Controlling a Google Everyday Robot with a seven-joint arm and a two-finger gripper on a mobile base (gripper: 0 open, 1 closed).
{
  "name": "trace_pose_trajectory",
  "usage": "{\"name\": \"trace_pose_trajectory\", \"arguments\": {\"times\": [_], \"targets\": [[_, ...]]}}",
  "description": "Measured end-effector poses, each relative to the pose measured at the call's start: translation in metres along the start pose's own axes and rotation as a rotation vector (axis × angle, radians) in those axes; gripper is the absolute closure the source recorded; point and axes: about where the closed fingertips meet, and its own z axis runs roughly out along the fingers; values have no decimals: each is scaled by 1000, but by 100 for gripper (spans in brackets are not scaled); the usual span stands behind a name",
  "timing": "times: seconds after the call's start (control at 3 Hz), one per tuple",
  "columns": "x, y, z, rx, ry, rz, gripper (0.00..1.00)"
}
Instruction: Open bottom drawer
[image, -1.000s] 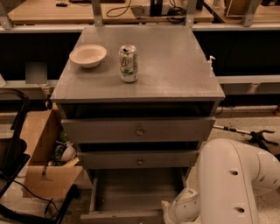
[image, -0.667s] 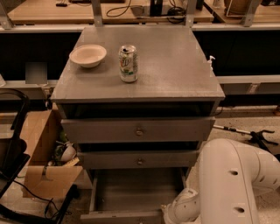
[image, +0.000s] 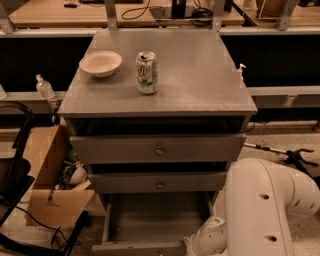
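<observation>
Grey three-drawer cabinet (image: 200, 75) at centre, seen from above and in front. On its top, far-left: a shallow cream bowl (image: 100, 63). Just to the right of the bowl, not touching it, is an upright green-and-white soda can (image: 146, 72). Rest of the top is bare grey.

Top drawer (image: 115, 149) and middle drawer (image: 120, 183) each have a small round central knob and a dark gap above the front. The bottom drawer (image: 157, 217) is at the foot of the cabinet, pulled out toward the near side, its plain grey tray exposed. Its slim front panel sits at the bottom edge of the view; only the top of its knob is visible.

White robot arm (image: 265, 205) fills the near-right corner and bends down and left toward the drawer. The gripper (image: 192, 246) is at the arm's end, at the bottom edge, just beside the right end of the bottom drawer's front panel. It is partly closed and mostly cut off, so cannot tell whether it is pinching anything, or whether it touches the panel.

Left of the cabinet: open cardboard box (image: 47, 200) on the floor with clutter inside, black frame (image: 15, 170) nearer the left edge, and a clear bottle (image: 44, 87) on a ledge. A small pump bottle (image: 241, 72) is at the cabinet's right edge. A long-handled tool (image: 282, 152) lies on the floor, right. Wooden workbench (image: 60, 12) with cables at far side.
</observation>
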Motion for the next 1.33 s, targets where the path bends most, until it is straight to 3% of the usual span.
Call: {"name": "trace_pose_trajectory", "arguments": {"times": [0.33, 1.33], "targets": [[0, 0, -1, 0, 0, 0, 98], [-1, -1, -1, 0, 0, 0, 100]]}}
